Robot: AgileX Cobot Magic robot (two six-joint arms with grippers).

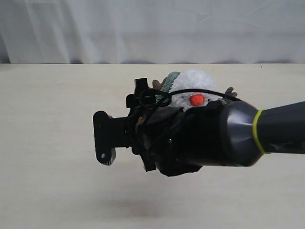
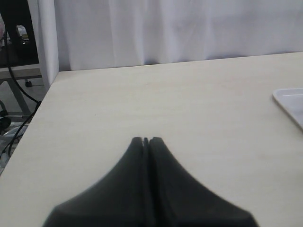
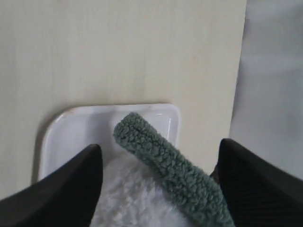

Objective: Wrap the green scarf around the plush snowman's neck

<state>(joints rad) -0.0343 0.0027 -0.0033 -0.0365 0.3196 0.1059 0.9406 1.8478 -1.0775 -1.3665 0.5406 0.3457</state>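
The plush snowman [image 1: 193, 82] stands at the back middle of the table, mostly hidden behind my right arm [image 1: 224, 138]; only its white head, orange nose [image 1: 197, 100] and brown twig-like hands show. The green scarf [image 1: 169, 79] peeks out beside its head. In the right wrist view my right gripper [image 3: 161, 144] is open, its fingers wide apart on either side of the scarf [image 3: 165, 163], which lies loose across the snowman's white fluff [image 3: 128, 198]. The neck is hidden. My left gripper [image 2: 147, 140] is shut on nothing, over bare table.
A white tray [image 3: 71, 127] lies under the snowman; its corner [image 2: 291, 101] also shows in the left wrist view. The table edge [image 3: 239, 85] and a white curtain [image 1: 152, 28] run close behind the tray.
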